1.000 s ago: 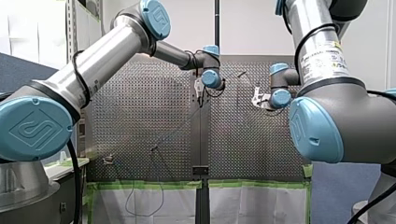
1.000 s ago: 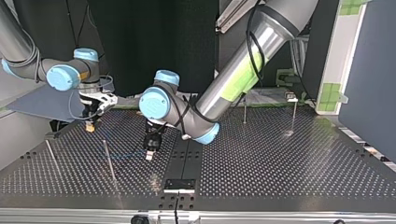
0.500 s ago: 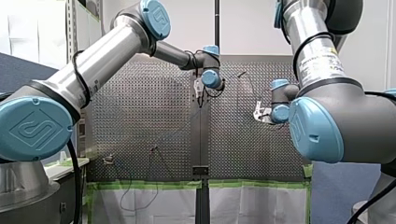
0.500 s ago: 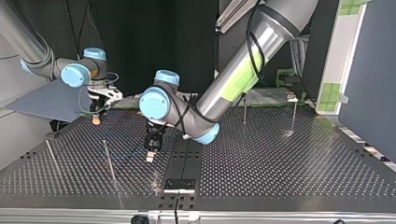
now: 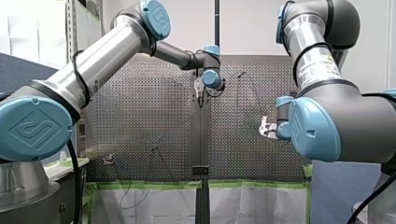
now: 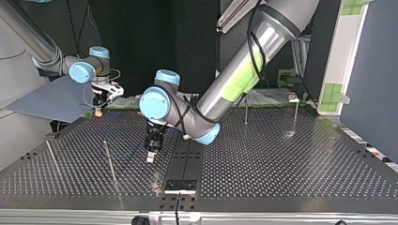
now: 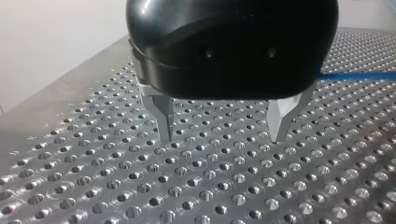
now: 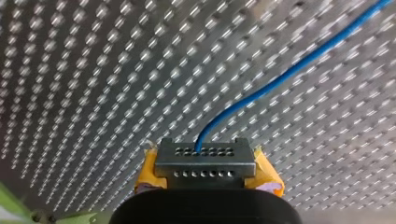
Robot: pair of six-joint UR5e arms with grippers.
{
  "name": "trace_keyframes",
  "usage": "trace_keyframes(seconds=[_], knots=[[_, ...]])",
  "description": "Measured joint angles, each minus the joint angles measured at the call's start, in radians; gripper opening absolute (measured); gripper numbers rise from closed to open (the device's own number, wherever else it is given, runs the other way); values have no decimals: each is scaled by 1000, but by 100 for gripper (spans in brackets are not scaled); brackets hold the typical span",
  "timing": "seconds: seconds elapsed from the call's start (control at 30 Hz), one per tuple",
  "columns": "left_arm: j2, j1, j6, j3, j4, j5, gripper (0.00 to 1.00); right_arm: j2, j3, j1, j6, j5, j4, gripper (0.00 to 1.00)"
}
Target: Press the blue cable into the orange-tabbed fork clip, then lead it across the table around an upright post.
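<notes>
- Almost straight behind the thin post (image 6: 110, 161) in the top view, my right gripper (image 6: 98, 111) hangs over the far edge of the tabletop (image 6: 281, 159). Its yellow-padded fingers (image 8: 266, 175) are pinched tight on the blue cable (image 8: 280, 77).
- From those fingers the cable curves ahead and off to the right over the holes, so my right arm is the one placed to lead it. I judge that the coming move turns on which side of the post the line passes.
- Just right of the post, my left gripper (image 6: 150, 153) points down close above the tabletop. Its metal fingers (image 7: 164, 116) are spread wide with nothing between them, and the cable passes beside it, not inside.
- Farther right of the post stand two more thin posts (image 6: 246, 112); I cannot tell whether either bears the orange-tabbed clip.
- Flat perforated metal lies all round the post, and the gaps to each gripper look wide enough for a sweep.
</notes>
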Motion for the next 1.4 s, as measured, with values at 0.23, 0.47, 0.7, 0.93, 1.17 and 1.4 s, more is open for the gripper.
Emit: trace_keyframes(seconds=[0.23,0.47,0.7,0.93,1.17,1.4], knots=[[0,-2,-1,0,0,-4,100,36,3,-38,-2,-1,-23,0],[0,-4,1,0,-8,-8,100,74,4,-72,10,-1,-47,0],[0,-4,4,0,-13,-15,100,135,3,-101,38,1,-81,0],[0,-2,5,0,-14,-17,100,196,3,-126,70,2,-115,0],[0,1,5,0,-14,-16,100,225,3,-149,93,2,-134,0],[0,4,6,0,-15,-17,100,258,2,-173,122,3,-152,0]])
